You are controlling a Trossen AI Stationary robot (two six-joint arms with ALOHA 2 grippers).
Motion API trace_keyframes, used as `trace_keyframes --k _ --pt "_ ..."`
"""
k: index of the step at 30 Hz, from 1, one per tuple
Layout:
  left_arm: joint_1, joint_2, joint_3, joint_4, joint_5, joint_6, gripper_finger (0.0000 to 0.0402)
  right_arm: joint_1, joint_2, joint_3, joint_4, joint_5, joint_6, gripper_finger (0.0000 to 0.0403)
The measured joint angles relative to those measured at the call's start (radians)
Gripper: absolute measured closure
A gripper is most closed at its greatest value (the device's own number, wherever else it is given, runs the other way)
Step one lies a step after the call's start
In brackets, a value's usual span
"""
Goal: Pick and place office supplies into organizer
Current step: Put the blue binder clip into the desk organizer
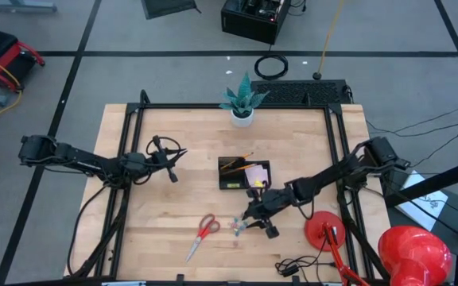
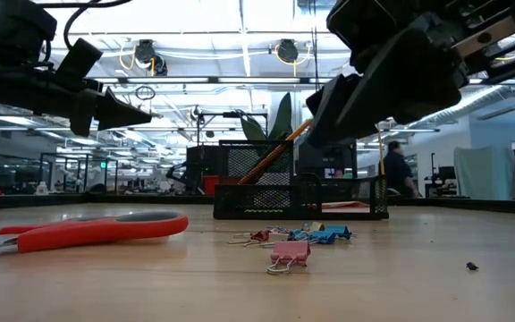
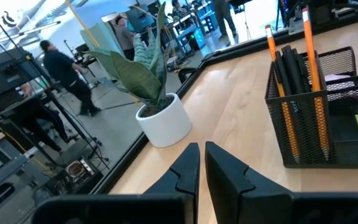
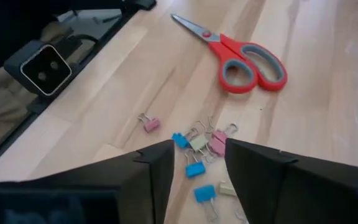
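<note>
**Now hovering over the clips**

Down at lower centre of the overhead frame, the right gripper hangs above the clips, its fingers apart with nothing between them. One pink clip lies off on its own. The scissors lie left of the clips on the table. At mid-frame sits the organizer, pencils and pens standing in it. The left gripper waits at mid-left, fingers nearly together and empty, near the plant.
</note>
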Motion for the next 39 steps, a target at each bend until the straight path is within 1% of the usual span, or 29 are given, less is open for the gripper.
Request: trace_keyframes --k 6,12,18,21,24,26,31,39 --pt "0.000 0.000 0.000 -0.001 0.000 -0.017 0.0371 0.006 0.053 0.000 0.007 0.000 0.005 0.0273" --pt "0.000 0.000 0.000 -0.008 0.000 -0.022 0.0371 0.006 0.072 0.000 0.024 0.000 0.004 0.0273" --pt "0.000 0.000 0.000 -0.014 0.001 -0.018 0.0371 0.003 0.072 -0.001 -0.025 0.027 0.007 0.0273" --pt "0.000 0.000 0.000 -0.019 0.001 -0.017 0.0371 0.004 0.072 -0.001 -0.008 0.026 0.027 0.0273" --pt "0.000 0.000 0.000 -0.027 0.001 -0.016 0.0371 0.005 0.072 -0.001 -0.008 0.031 0.022 0.0273" --pt "0.000 0.000 0.000 -0.028 0.001 -0.016 0.0371 0.005 0.072 -0.001 -0.010 0.051 0.022 0.0273" --pt "0.000 0.000 0.000 -0.028 0.001 -0.019 0.0371 0.005 0.072 -0.001 -0.047 0.050 -0.007 0.0273" --pt "0.000 0.000 0.001 -0.031 0.001 -0.017 0.0371 0.005 0.141 -0.002 0.019 0.050 -0.028 0.0273"
